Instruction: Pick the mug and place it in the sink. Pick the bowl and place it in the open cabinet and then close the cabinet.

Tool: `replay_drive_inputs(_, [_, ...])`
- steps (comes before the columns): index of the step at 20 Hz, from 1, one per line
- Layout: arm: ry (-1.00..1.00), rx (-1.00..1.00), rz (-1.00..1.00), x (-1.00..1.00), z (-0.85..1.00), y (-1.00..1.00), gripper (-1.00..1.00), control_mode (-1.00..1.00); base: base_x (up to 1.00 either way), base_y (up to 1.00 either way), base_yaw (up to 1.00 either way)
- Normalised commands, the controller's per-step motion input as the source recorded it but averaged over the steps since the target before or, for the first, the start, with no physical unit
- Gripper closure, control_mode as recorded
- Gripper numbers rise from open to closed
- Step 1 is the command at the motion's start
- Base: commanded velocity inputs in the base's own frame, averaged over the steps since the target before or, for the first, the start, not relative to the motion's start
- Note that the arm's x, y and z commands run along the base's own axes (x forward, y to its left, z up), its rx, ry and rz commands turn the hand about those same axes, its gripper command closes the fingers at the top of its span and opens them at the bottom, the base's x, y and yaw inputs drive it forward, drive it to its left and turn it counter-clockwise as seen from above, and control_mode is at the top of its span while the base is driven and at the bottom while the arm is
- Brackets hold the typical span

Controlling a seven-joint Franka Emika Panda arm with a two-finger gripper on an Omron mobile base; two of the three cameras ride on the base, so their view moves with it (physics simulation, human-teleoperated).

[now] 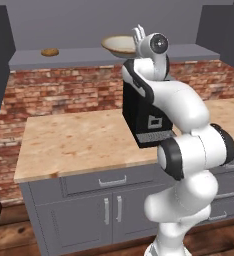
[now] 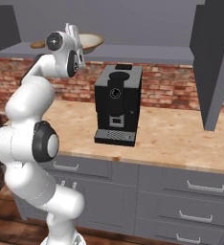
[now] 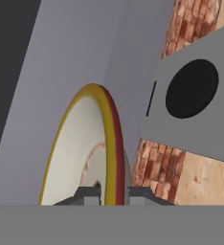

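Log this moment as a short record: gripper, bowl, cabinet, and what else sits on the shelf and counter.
gripper: shut on the bowl's rim, raised at shelf height
bowl: cream, tan rim, held at the front edge of the cabinet shelf; whether it rests on the shelf cannot be told
cabinet: open, its door swung out on the right
shelf: small brown lump toward the left end
counter: black coffee machine standing against the brick wall

Glossy white rounded arm (image 1: 189, 150) segments, dark grey-black bands at the joints, round dark cap with pale ring on the wrist end. Behind the fingers (image 3: 90, 194), white hand; fingertips small, dark grey, blocky.
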Motion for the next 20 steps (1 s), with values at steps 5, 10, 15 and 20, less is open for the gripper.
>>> replay_drive_inputs(5, [0.01,0.0,0.0,0.22,-0.12,0.0,1.0,-1.0,0.0,0.0,0.0])
replay_drive_inputs(10, [0.0,0.0,0.0,0.28,-0.1,0.0,1.0,-1.0,0.0,0.0,0.0])
replay_drive_inputs(15, [0.0,0.0,0.0,0.25,-0.02,0.0,1.0,-1.0,0.0,0.0,0.0])
replay_drive_inputs(20, [0.0,0.0,0.0,0.18,-0.07,0.0,1.0,-1.0,0.0,0.0,0.0])
